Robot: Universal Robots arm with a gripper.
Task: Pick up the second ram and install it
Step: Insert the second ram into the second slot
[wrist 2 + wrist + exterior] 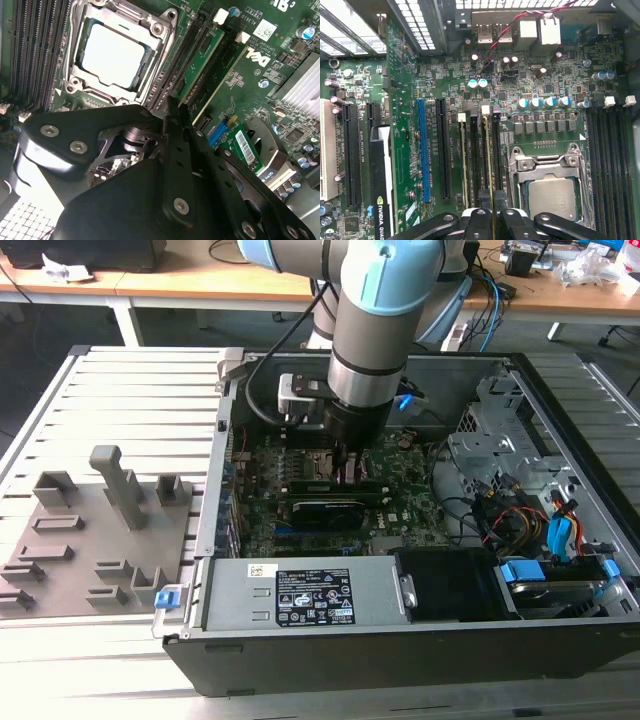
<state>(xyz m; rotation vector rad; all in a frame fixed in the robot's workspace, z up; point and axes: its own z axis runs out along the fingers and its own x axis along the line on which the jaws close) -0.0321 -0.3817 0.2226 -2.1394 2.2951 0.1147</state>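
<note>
Reaching down into the open computer case (330, 650), right over the green motherboard (445, 75). Hand (350, 455) low and close beside the CPU socket (550, 185).

Black fingers (480, 217) nearly closed, one on each side of the second ram (489, 165), pinching its thin top edge. Standing upright on its long edge in a slot just beside the CPU socket, lined up along the socket's side. White clip (485, 109) at the far end of that slot.

One more green ram stick (463, 165) upright in a slot a little farther from the CPU socket, side by side with the second ram and not touching it. Long blue slot (421, 150) farther out again on that same side.

In the second wrist view, hand (175, 112) next to the CPU socket (117, 52), with the second ram (205, 60) running away from the fingertips.

Outside the case, well away from the CPU socket, a gray holder tray (90, 530) lying on the slatted metal bench (140, 390).
</note>
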